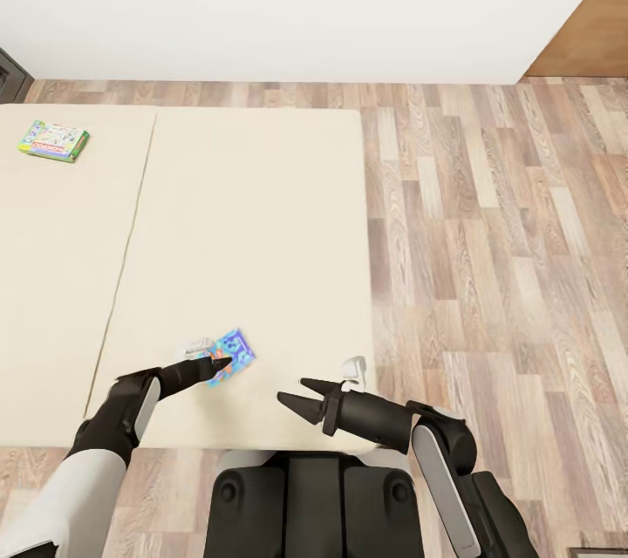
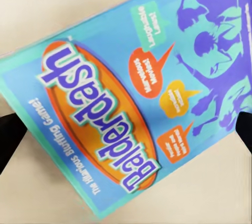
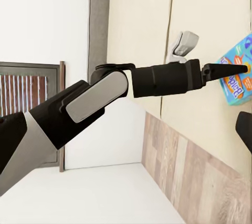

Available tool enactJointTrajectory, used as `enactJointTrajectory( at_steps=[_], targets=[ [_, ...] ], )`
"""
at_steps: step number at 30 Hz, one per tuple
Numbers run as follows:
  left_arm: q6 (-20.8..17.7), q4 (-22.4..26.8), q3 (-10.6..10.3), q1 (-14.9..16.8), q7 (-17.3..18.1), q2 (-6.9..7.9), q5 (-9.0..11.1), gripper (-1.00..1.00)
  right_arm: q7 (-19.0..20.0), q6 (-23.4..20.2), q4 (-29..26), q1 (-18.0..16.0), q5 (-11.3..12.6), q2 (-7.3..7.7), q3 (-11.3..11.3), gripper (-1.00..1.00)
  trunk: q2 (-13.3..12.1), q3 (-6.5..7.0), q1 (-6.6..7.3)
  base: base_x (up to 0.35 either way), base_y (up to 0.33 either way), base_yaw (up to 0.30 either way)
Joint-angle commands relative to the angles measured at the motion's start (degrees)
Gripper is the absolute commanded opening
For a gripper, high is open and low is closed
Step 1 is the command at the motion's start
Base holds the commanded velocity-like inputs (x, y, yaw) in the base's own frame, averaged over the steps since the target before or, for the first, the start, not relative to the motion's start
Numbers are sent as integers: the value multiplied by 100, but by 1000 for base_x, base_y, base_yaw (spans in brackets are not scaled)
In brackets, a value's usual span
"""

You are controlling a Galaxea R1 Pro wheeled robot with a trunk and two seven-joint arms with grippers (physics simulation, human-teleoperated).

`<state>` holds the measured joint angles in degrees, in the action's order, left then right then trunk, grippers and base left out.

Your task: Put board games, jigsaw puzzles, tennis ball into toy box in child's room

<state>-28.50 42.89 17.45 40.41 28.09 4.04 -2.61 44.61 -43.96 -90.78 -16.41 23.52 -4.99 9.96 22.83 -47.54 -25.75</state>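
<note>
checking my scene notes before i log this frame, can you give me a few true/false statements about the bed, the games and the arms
1. Two board games lie on the bed. True: the blue board game near the front edge, the green-edged board game far back on the left.
2. The left end effector is at the blue board game. True; whether it grips it cannot be told.
3. The right end effector holds a tennis ball. False: it is open and holds nothing.
4. The blue board game's cover reads Balderdash. True, seen in the left wrist view.
5. The green-edged board game lies on the floor. False: it rests on the mattress.
</note>
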Motion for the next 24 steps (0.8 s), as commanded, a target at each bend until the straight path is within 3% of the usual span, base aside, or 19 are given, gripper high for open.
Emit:
enactJointTrajectory(
  at_steps=[1, 18, 24],
  targets=[
    [-41, 8, 24, 2, 41, -5, -20, 100, 2, -34, -1, -2, 21, -2, -3, 100, 9, -6, -3, 0, -129, 0],
    [-41, 8, 22, 2, 46, -4, -20, 100, 4, -34, -1, -2, 21, -2, -3, 100, 9, -6, -3, 0, -192, 0],
    [-67, 8, 27, 2, 49, 24, -24, 100, 9, -34, -3, -2, 21, 4, -5, 100, 9, -6, -3, 0, -78, 0]
  ],
)
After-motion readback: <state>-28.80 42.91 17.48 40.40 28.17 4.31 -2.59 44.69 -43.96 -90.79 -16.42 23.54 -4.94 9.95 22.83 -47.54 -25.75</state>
